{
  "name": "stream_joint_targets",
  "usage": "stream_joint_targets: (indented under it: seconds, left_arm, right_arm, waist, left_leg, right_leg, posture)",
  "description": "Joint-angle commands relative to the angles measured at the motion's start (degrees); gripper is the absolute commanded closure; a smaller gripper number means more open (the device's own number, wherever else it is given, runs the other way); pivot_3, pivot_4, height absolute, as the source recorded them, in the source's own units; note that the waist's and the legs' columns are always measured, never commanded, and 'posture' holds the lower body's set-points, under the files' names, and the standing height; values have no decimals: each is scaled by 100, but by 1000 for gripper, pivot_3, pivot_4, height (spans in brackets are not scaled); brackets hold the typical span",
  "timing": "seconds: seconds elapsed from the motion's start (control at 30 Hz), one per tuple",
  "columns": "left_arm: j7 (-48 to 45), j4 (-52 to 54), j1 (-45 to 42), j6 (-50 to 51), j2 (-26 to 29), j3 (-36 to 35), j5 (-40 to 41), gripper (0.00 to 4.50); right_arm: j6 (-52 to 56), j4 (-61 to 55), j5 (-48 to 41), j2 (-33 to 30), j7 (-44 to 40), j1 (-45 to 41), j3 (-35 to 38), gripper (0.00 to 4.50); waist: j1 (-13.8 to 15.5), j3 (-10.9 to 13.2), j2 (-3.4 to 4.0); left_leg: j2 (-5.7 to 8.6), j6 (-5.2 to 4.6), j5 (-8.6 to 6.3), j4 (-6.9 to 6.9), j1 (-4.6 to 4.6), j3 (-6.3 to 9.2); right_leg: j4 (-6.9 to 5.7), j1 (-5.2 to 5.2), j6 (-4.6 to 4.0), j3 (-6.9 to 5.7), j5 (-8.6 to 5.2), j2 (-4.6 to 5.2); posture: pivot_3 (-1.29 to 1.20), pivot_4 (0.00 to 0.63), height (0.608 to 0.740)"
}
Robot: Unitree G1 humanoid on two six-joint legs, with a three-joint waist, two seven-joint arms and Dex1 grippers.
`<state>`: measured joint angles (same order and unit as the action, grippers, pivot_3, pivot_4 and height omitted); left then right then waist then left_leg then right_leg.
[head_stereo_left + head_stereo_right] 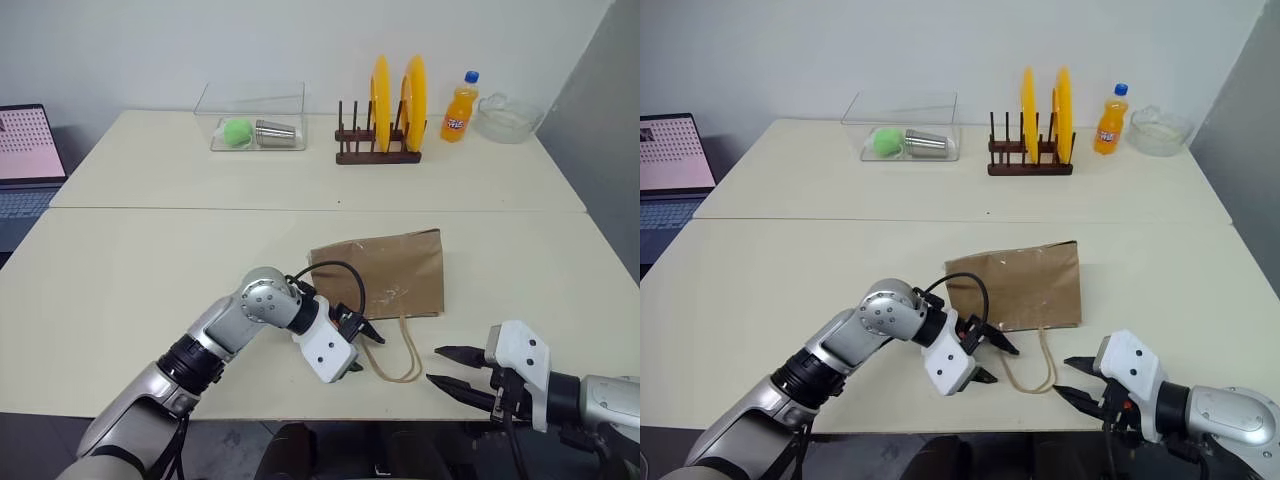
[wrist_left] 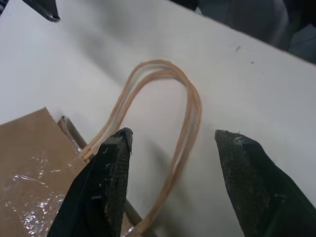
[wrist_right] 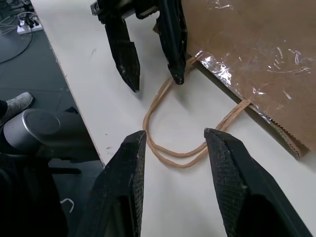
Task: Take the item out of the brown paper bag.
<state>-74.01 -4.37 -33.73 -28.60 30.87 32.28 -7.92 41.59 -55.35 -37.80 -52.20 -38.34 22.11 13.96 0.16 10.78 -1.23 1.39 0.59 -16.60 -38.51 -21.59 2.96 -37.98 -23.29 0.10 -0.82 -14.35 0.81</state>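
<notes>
The brown paper bag [image 1: 385, 270] lies flat on the near table, its mouth and tan loop handles [image 1: 395, 355] turned toward the front edge. The item is hidden. My left gripper [image 1: 366, 348] is open just above the handles at the bag's mouth; in the left wrist view one finger [image 2: 111, 177] rests near where the handles [image 2: 190, 98] join the bag [image 2: 34, 148]. My right gripper [image 1: 434, 365] is open at the front right, pointing left at the handle loop. In the right wrist view its fingertips [image 3: 133, 163] straddle the loop's end, with the left gripper [image 3: 156, 85] opposite.
At the back stand an orange soda bottle [image 1: 460, 107], a wooden rack with yellow plates [image 1: 380, 145], a clear box [image 1: 255, 118] holding a green ball and metal cup, and a glass bowl [image 1: 507, 118]. A laptop [image 1: 25, 150] sits far left. The table's front edge is close to both grippers.
</notes>
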Motion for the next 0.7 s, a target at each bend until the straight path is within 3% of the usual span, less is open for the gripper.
stream_joint_targets:
  seconds: [0.03,0.7]
  left_arm:
    - [234,-248,-162,-375,-145,71,-189,1672]
    - [477,-830,-395,-554,-520,102,-236,1672]
  right_arm:
    - [-150,-465,-291,-175,250,11,81,2572]
    - [-611,-465,-845,-1007,806,655,241,2572]
  waist:
    - [0,0,0]
    - [11,-1,-1]
  left_leg:
    - [0,0,0,-1,0,-1]
    - [0,-6,-2,-28,-11,-1]
  right_leg:
    - [0,0,0,0,0,0]
    - [2,4,19,1,11,0]
  posture:
    - [0,150,740]
    - [0,150,740]
